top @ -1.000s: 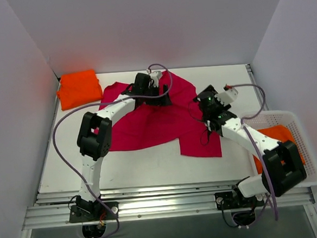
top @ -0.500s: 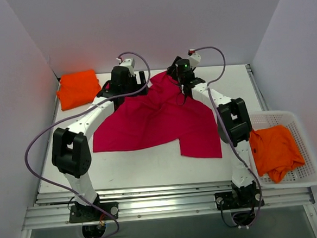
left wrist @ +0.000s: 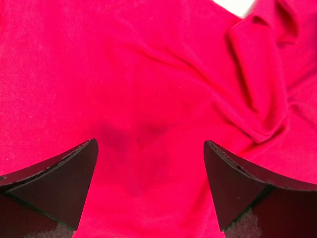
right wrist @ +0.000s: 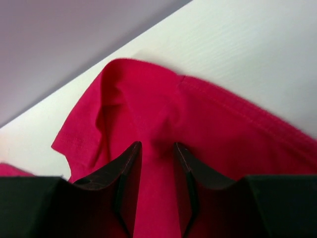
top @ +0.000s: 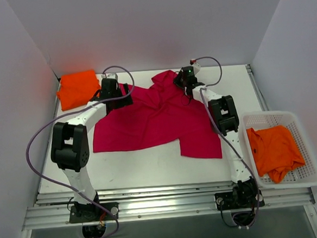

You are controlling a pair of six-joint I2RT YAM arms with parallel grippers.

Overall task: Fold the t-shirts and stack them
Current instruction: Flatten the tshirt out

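**Crimson shirt spread out, right jaws pinching its far edge**

You have the crimson-pink cloth t-shirt (top: 158, 119) lying opened out across the middle of the white tabletop (top: 151, 168). Its near part lies fairly flat, with one flap reaching toward the near right. Its far part is creased and bunched toward the back wall.

Your left jaws are over the far-left part of that shirt. The left wrist view shows them spread wide, one dark finger (left wrist: 54, 183) at each lower corner and nothing between them but flat crimson cloth (left wrist: 148, 99). A raised fold runs through the cloth to the upper right of them. You cannot tell from these views whether the fingertips touch the cloth.

Your right jaws are at the far-right part of the shirt, close to the back of the tabletop. In the right wrist view they stand close together, pinching a ridge of the crimson cloth (right wrist: 158, 114). The cloth rises to a small peak just beyond the fingertips (right wrist: 130, 158), and a hemmed edge curves away to the right over bare tabletop.

A folded bright orange t-shirt (top: 78, 87) sits in the far-left corner, just beside the crimson one. A second, loosely crumpled orange t-shirt (top: 275, 149) lies inside the white plastic mesh basket (top: 267, 114) at the right side, well apart from both jaws.
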